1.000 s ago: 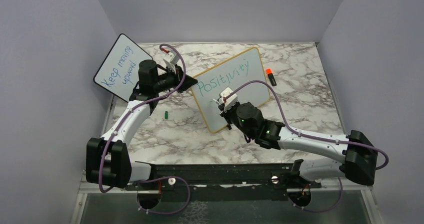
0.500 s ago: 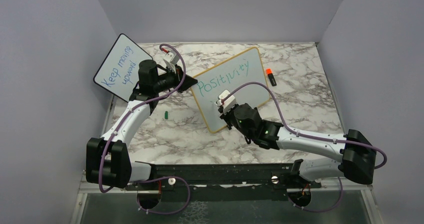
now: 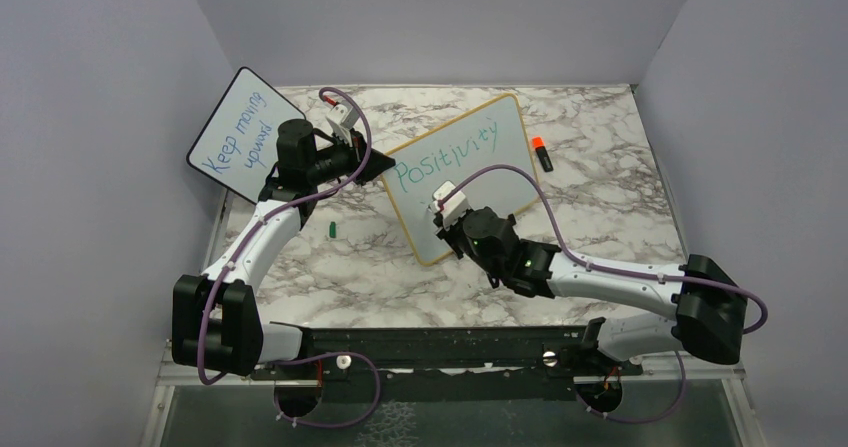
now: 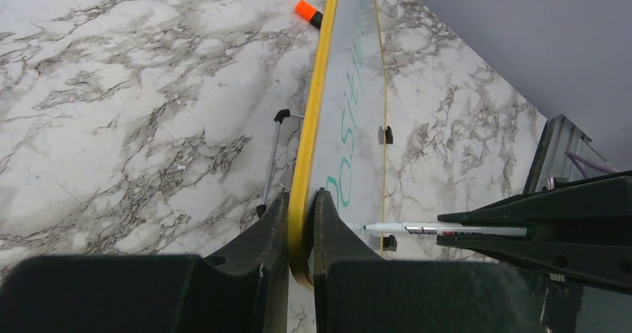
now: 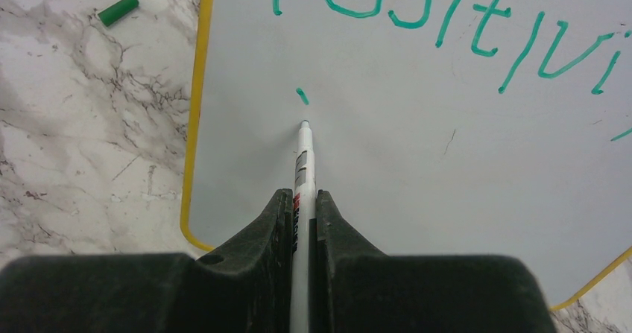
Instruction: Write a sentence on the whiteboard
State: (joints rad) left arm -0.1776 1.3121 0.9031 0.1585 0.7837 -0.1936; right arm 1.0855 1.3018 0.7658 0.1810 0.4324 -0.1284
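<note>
Board braced for writing.
The left tool (image 4: pixel 300 208) clamps the whiteboard (image 4: pixel 358 124) frame to steady it; the right tool (image 5: pixel 304 199) grips the marker (image 5: pixel 303 158), tip under the sentence (image 5: pixel 447 24), frame centre.

Top view: soft, even light from above falls brightly on the marbled surface (image 3: pixel 620 197), with only faint, diffuse shadow beneath my right arm (image 3: pixel 620 279); the side wall (image 3: pixel 100 117) takes a dull lilac cast. Left wrist view: my left jaws fill the lower edge as black, defocused masses with little detail, while the surface beyond is sharp; the whiteboard (image 4: pixel 358 124), seen edge-on, shows a grey sheen. Right wrist view: the whiteboard is evenly lit, the marker (image 5: pixel 304 162) casts a faint shadow close beside it, and my right jaws are underexposed and soft.
</note>
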